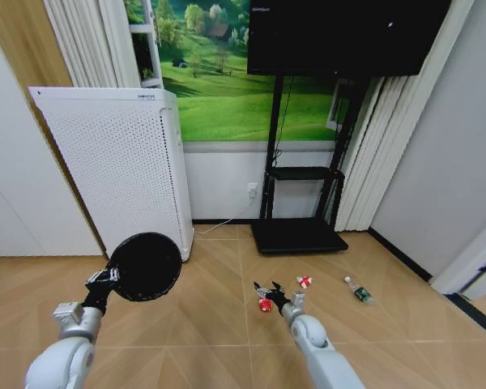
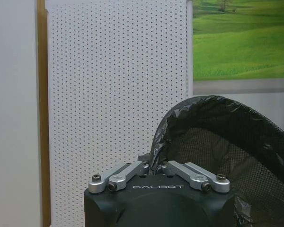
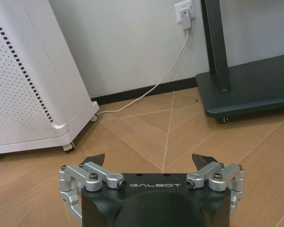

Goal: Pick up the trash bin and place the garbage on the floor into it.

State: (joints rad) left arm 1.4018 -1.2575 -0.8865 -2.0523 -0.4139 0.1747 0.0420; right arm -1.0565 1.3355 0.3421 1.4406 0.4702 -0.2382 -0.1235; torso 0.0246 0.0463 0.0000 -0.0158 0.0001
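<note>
Left gripper [image 1: 105, 278]: low on robot's left, fingers [image 2: 128, 171] closed on bin rim.
Bin [image 1: 145, 267]: black mesh, lifted off floor, tipped so its mouth faces the head camera; black liner folded over rim in left wrist view [image 2: 217, 142]. Hangs in front of purifier.
Right gripper [image 1: 269, 292]: low over floor, centre-right; fingers [image 3: 95, 159] spread wide, holding nothing.
Red can [image 1: 265, 305]: on floor, just beside right gripper tips in head view; contact cannot be told.
Second red-white item [image 1: 304, 281]: on floor, near, to the right of gripper.
Bottle [image 1: 358, 291]: clear, green label, lying on floor further right, apart from the red items.
Purifier [image 1: 117, 166]: white, perforated, on castors, against left wall; also close behind bin in left wrist view [image 2: 118, 75].
TV stand [image 1: 298, 235]: black base on floor beyond the litter, screen above.
Cable [image 3: 151, 92]: white, runs from wall socket down to floor toward purifier.
Floor [image 1: 219, 324]: wood, herringbone.
</note>
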